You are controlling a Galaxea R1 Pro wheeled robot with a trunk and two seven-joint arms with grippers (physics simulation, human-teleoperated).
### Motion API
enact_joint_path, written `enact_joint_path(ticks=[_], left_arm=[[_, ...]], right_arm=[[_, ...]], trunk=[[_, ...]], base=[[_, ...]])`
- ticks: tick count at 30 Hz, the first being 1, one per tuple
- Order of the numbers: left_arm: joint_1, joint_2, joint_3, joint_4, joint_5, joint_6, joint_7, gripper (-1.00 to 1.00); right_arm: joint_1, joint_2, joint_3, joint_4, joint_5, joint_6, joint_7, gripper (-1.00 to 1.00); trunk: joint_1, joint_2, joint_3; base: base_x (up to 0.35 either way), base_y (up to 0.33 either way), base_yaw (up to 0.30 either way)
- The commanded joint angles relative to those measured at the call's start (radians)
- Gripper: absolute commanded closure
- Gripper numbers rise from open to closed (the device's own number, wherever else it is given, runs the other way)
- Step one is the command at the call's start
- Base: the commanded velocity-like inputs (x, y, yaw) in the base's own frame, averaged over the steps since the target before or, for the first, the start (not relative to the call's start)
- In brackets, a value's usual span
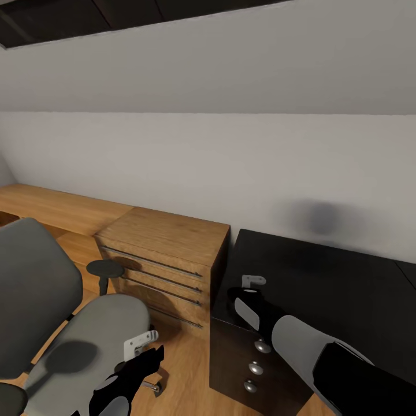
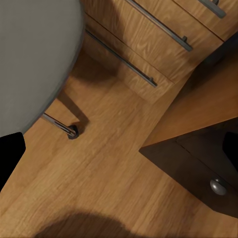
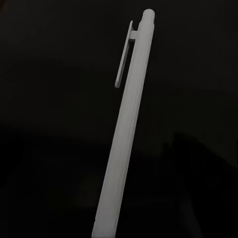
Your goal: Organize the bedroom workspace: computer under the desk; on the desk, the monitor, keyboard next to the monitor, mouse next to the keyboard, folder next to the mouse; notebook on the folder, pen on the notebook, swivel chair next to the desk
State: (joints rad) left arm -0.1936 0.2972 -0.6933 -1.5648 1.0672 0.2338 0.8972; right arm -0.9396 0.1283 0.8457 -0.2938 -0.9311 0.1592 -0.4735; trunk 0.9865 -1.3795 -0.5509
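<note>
Right gripper [image 1: 252, 284] over desk [image 1: 323, 283], holding pen [image 3: 126, 129] | left gripper [image 1: 140, 345] by swivel chair [image 1: 63, 323], jaw state unreadable

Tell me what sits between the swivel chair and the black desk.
In the head view, a low oak drawer unit stands between the swivel chair and the desk. In front of the unit lies wood floor, as the left wrist view shows.
</note>
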Motion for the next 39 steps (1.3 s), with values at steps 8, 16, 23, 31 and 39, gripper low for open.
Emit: enact_joint_path(ticks=[8, 16, 23, 31, 39], left_arm=[[-0.001, 0.001, -0.002, -0.001, 0.003, 0.004, 0.006, -1.00], [-0.001, 0.000, -0.002, -0.001, 0.004, 0.004, 0.006, -1.00], [-0.001, 0.001, -0.002, -0.001, 0.004, 0.004, 0.006, -1.00], [-0.001, 0.002, -0.002, -0.001, 0.004, 0.004, 0.006, -1.00], [-0.001, 0.002, -0.002, -0.001, 0.004, 0.004, 0.006, -1.00]], right_arm=[[-0.001, -0.001, 0.007, 0.013, -0.005, 0.011, -0.010, 1.00], [-0.001, 0.000, 0.007, 0.011, -0.005, 0.011, -0.011, 1.00], [-0.001, 0.000, 0.007, 0.010, -0.006, 0.011, -0.010, 1.00], [-0.001, 0.000, 0.006, 0.010, -0.006, 0.011, -0.010, 1.00], [-0.001, -0.001, 0.003, -0.001, -0.009, 0.029, -0.007, 1.00]], trunk=[[0.000, -0.001, -0.001], [0.000, -0.001, -0.001], [0.000, -0.001, -0.001], [0.000, -0.001, -0.001], [0.000, -0.001, -0.001]], base=[[0.000, 0.000, 0.000], [0.000, 0.000, 0.000], [0.000, 0.000, 0.000], [0.000, 0.000, 0.000], [0.000, 0.000, 0.000]])
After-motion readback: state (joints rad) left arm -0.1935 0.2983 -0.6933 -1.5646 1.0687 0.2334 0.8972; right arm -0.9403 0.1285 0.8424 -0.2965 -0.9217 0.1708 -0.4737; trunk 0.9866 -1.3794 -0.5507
